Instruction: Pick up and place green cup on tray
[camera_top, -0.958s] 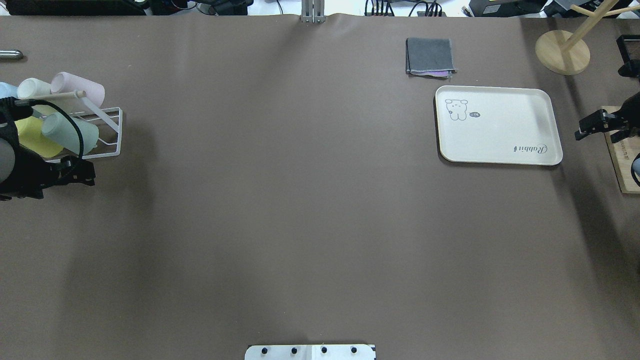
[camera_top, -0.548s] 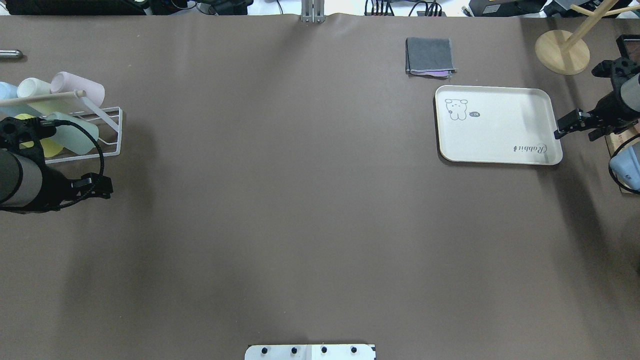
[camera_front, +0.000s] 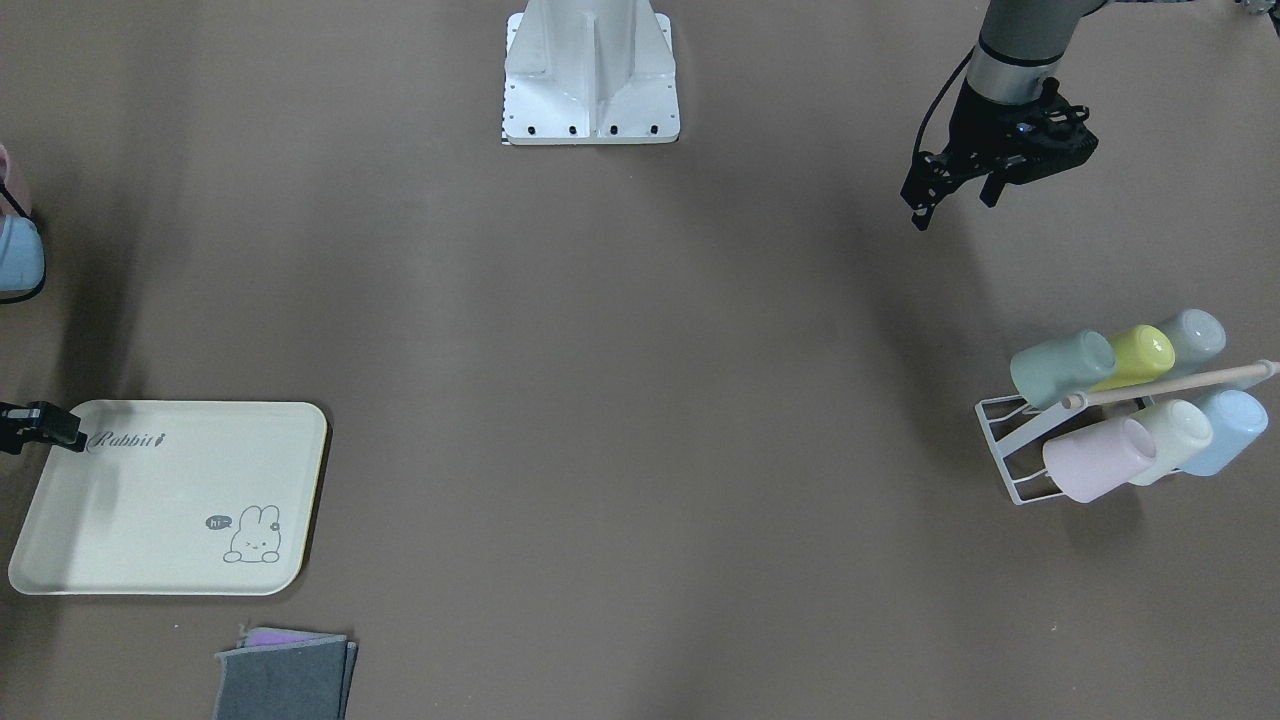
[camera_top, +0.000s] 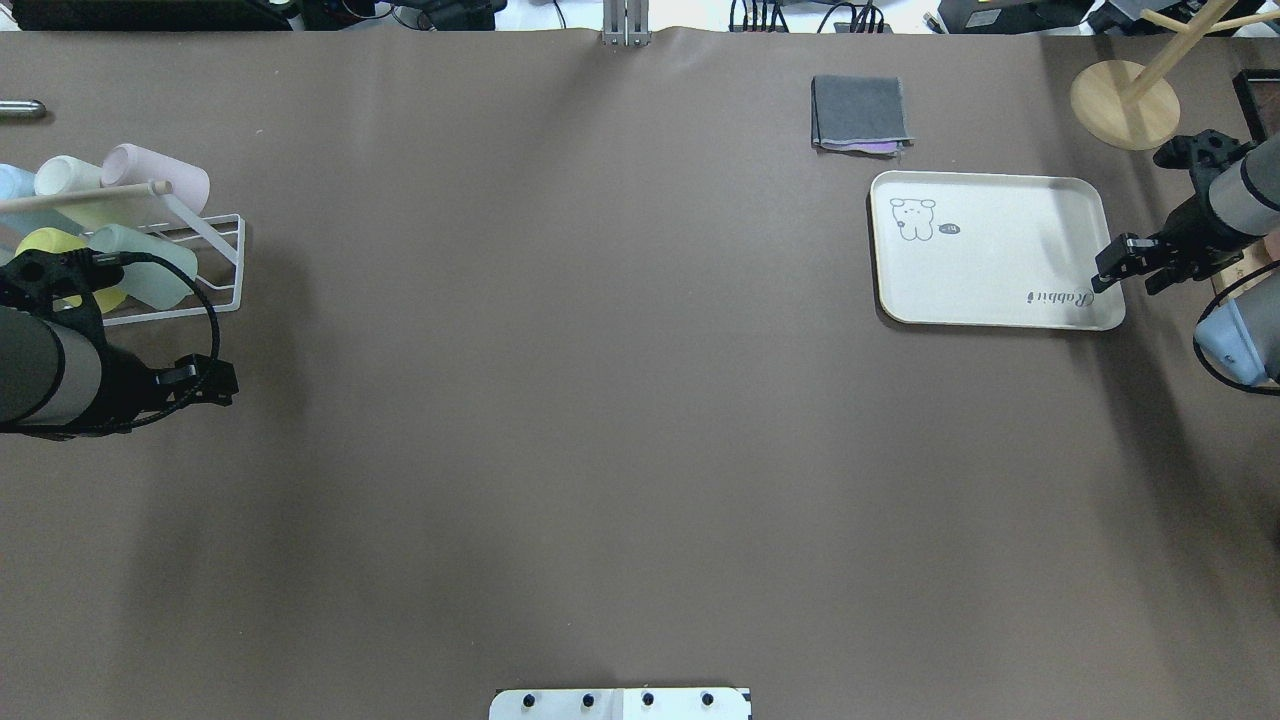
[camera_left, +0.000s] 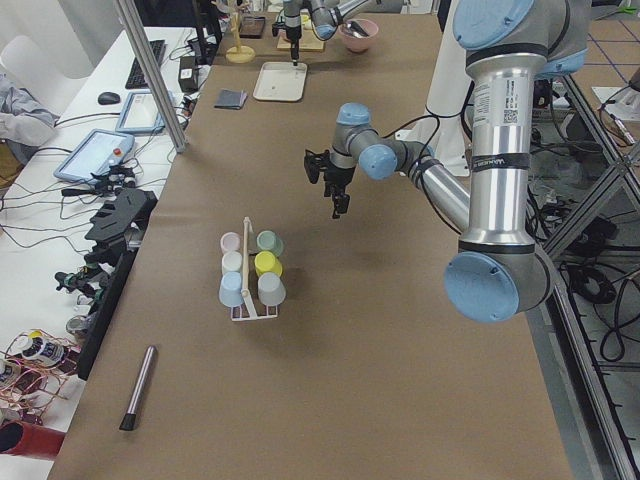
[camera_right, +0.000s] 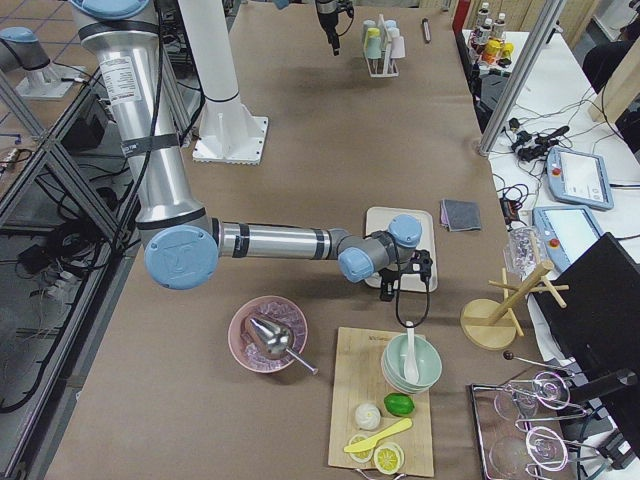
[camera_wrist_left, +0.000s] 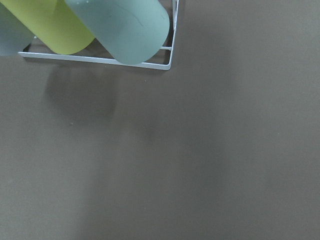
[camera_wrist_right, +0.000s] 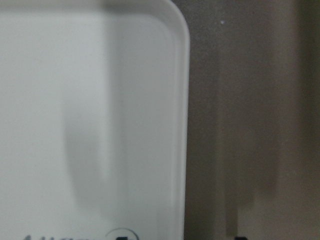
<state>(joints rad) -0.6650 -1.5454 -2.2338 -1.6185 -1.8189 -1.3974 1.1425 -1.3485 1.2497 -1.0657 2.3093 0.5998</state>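
The green cup (camera_top: 150, 280) stands upside down in the white wire rack (camera_top: 225, 262) at the table's left, next to a yellow cup (camera_top: 55, 250). It also shows in the front view (camera_front: 1060, 368) and the left wrist view (camera_wrist_left: 120, 27). My left gripper (camera_top: 207, 380) hangs empty over bare table just in front of the rack, and its jaws look open (camera_front: 952, 205). The cream tray (camera_top: 1000, 215) lies empty at the far right. My right gripper (camera_top: 1122, 275) hovers empty at the tray's right edge by the "Rabbit" script, and looks open.
The rack also holds pink (camera_top: 165, 172), whitish-green (camera_top: 65, 178) and blue cups. A folded grey cloth (camera_top: 862, 112) lies behind the tray. A wooden stand (camera_top: 1125, 105) is at the far right corner. A cutting board with bowls (camera_right: 385, 400) lies right of the tray.
My left arm has barely moved. My right gripper has moved left to the tray's right edge.
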